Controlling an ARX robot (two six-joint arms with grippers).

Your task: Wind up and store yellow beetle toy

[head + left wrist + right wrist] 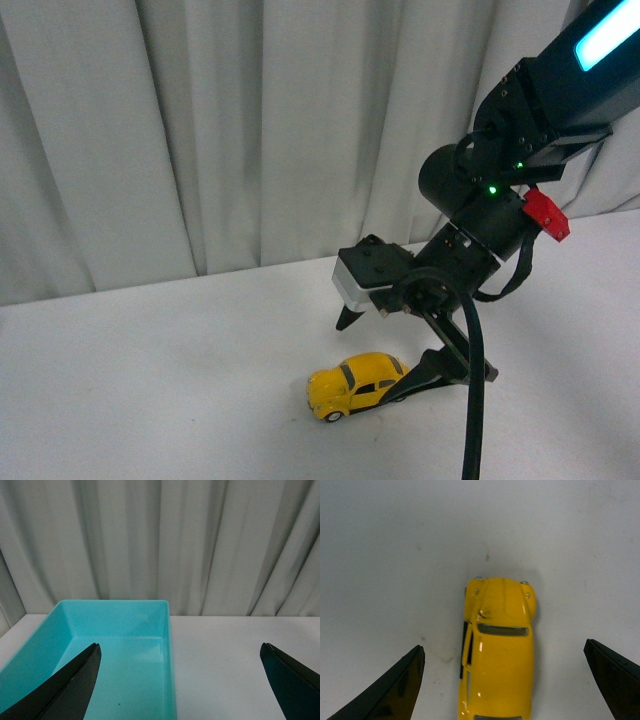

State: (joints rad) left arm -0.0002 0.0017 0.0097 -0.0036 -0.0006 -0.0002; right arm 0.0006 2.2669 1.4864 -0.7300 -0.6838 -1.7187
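Progress looks small to us: nothing in the pictures shows the toy wound up, and it is not stored. We judge that the grasp itself is not yet made, so the winding and the placing are both left to do.

We begin at the left. The left arm does not show in the front view. Its wrist camera shows the left end effector (180,647) wide open and holding nothing, its two dark fingers far apart. Beyond them stands a turquoise bin (167,630), with nothing in the part that we see, on the white worktop (235,655) in front of a grey curtain (200,545). We suppose that this bin is the storing place, but it is only our guess.

Further right, in the front view, the yellow beetle toy (355,385) stands on its wheels on the worktop, a little right of the middle.

The right arm comes down from the upper right, with the wrist bent steeply toward the worktop. The right end effector (385,350) is spread open over the toy, one finger on each side. In the right wrist view both fingers are clear of the car body. From the front, the nearer finger overlaps the rear of the car, and we cannot tell if it touches.
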